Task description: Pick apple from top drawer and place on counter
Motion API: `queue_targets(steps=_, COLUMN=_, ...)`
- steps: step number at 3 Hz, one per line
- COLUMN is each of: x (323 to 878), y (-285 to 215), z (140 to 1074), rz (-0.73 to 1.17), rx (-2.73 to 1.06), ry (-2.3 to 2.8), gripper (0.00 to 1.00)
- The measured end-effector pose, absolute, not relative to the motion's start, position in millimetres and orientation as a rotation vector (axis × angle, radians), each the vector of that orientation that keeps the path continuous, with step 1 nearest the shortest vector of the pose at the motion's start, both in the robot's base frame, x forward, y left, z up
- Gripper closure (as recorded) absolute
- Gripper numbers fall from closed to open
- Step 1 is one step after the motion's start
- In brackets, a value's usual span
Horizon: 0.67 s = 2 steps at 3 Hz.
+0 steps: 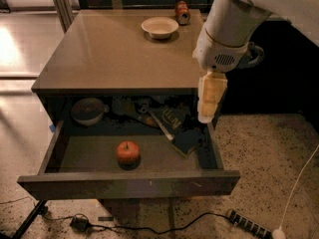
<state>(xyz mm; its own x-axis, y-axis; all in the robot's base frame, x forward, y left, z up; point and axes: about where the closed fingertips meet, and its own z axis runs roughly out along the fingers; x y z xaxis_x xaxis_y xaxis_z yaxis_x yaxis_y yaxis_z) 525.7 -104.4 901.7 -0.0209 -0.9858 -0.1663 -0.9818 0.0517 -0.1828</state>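
Note:
The apple (128,153), red-orange with a dark stem dimple, lies on the floor of the open top drawer (129,184), near its front and a little left of centre. The counter (114,49) is the glossy tan-brown top of the dark cabinet above it. My gripper (207,116) hangs fingers down from the white arm (229,29) at the drawer's right rear corner, just below the counter's front edge. It is well to the right of the apple and higher, not touching it.
A white bowl (159,27) and a red-brown can (182,12) stand at the back of the counter. Inside the drawer's rear are a grey bowl (87,110) at left and dark packets (174,126) at right. A power strip (247,224) and cables lie on the floor.

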Motion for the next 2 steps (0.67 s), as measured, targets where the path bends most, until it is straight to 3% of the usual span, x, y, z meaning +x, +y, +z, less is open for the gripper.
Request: queue_targets(steps=2, x=541, y=-76, z=882, rz=0.045, rx=-2.039, ry=2.013, gripper=0.0)
